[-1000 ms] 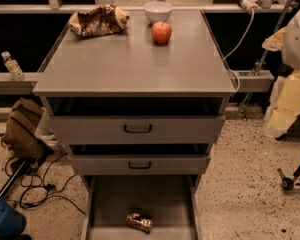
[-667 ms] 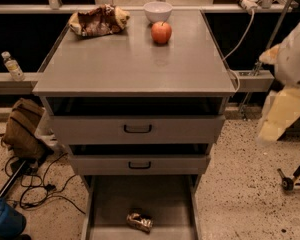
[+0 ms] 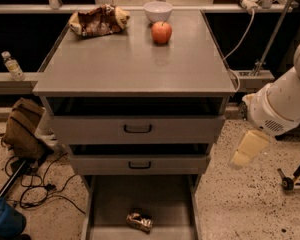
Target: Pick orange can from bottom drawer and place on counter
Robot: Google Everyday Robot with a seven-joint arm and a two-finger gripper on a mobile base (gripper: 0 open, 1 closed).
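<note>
The orange can (image 3: 140, 221) lies on its side near the front of the open bottom drawer (image 3: 106, 200), a plain grey tray at the foot of the cabinet. The counter (image 3: 135, 61) is the wide grey top of the cabinet. My gripper (image 3: 248, 149) hangs from the white arm (image 3: 282, 104) to the right of the cabinet, level with the middle drawer. It is above and to the right of the can, well apart from it, and holds nothing that I can see.
On the counter's far end are a crinkled snack bag (image 3: 97, 20), a white bowl (image 3: 157, 10) and a red apple (image 3: 161, 32). The two upper drawers stand slightly open. A brown bag (image 3: 22, 129), cables and a blue object (image 3: 2, 219) lie on the floor at left; a wheeled stand (image 3: 291, 180) is at right.
The arm and gripper have come down and to the left, closer to the cabinet's right side. The can and the counter's things have not moved.
</note>
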